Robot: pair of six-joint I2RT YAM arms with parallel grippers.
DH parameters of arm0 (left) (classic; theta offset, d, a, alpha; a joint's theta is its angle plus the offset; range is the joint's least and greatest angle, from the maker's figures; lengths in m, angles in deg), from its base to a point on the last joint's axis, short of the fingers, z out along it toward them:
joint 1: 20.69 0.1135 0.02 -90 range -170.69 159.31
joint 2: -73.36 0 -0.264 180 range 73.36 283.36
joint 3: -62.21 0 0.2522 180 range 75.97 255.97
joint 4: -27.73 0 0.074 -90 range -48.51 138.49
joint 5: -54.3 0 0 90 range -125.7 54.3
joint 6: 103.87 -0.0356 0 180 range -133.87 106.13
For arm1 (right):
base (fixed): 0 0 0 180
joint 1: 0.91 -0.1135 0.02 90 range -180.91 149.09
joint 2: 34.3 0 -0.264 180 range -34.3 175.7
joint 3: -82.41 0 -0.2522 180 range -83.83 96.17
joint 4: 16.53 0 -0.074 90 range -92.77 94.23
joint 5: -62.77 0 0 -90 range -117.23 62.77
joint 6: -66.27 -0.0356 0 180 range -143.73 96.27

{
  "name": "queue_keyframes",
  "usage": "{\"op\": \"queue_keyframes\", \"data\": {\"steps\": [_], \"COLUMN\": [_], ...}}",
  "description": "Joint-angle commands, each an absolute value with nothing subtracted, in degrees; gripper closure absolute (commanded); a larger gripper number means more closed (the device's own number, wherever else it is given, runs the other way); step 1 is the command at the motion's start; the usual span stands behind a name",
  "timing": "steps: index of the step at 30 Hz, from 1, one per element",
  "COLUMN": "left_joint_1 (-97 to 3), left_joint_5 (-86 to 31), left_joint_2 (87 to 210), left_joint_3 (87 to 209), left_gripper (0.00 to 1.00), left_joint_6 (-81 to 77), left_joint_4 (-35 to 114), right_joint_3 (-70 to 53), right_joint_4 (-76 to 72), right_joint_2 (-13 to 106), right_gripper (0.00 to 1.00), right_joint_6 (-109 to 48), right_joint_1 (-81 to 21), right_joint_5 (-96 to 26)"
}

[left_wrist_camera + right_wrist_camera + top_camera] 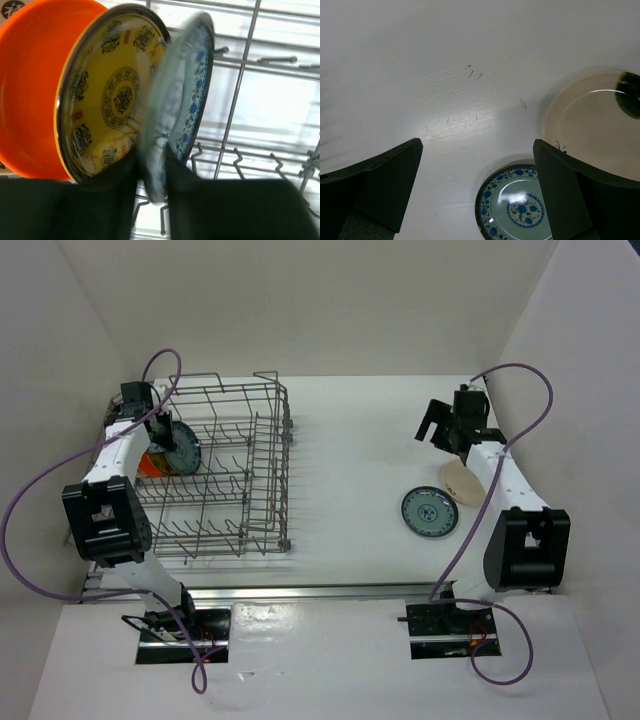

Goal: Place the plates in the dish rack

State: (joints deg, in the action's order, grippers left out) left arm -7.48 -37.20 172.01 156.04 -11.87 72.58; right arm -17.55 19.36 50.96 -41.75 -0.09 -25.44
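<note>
Inside the dish rack (270,455), the left claw (151,167) straddles an upright teal-blue plate (196,75) beside the brown-and-yellow plate (112,95); whether it grips, I cannot tell. Released clear of the tines (239,157), that plate could tip onto its neighbour. The right claw (477,146) hangs wide open above the surface (420,60), near the cream plate (592,120).

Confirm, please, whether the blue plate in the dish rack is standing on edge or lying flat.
On edge: the blue plate stands on its rim beside the yellow patterned plate, inside the dish rack.
</note>
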Motion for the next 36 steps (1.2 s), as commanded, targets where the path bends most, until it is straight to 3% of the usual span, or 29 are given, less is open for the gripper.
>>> {"op": "queue_keyframes", "data": {"steps": [1, 3, 4, 8, 16, 21, 25, 36], "left_joint_1": [-7.2, -7.2, -7.8, -10.4, -12.3, -12.3, -12.3, -12.3], "left_joint_5": [-35.1, -36.1, -36.1, -38.5, -34.8, -29.9, -28.4, -28.4], "left_joint_2": [171.6, 170.9, 169.4, 165.0, 152.2, 144.3, 143.8, 143.8], "left_joint_3": [158.4, 158.4, 158.4, 158.4, 155.5, 150.4, 150.4, 151.5], "left_gripper": [0.62, 0.47, 0.35, 0.21, 0.15, 0.05, 0.04, 0.04], "left_joint_6": [-10.9, -10.4, -10.4, -9.8, -8.7, -7.3, -7.3, -7.8], "left_joint_4": [75.4, 75.4, 75.4, 75.4, 70.9, 64.3, 65.4, 67.1], "right_joint_3": [-18.1, -18.6, -19.3, -21.9, -20.6, -18.1, -14.5, -9.6], "right_joint_4": [20.3, 20.9, 21.4, 21.4, 23.6, 22.4, 22.4, 24.2], "right_joint_2": [48.8, 48.8, 48.8, 49.5, 58.0, 63.3, 68.0, 77.9], "right_gripper": [0.00, 0.00, 0.00, 0.00, 0.00, 0.09, 0.12, 0.51], "right_joint_6": [-43.9, -44.6, -44.6, -45.2, -46.2, -46.2, -46.2, -45.7], "right_joint_1": [1.0, 1.8, 2.6, 4.8, 4.8, 4.8, 4.8, 4.8], "right_joint_5": [-19.6, -18.9, -18.4, -14.1, -12.2, -12.2, -12.2, -9.1]}}
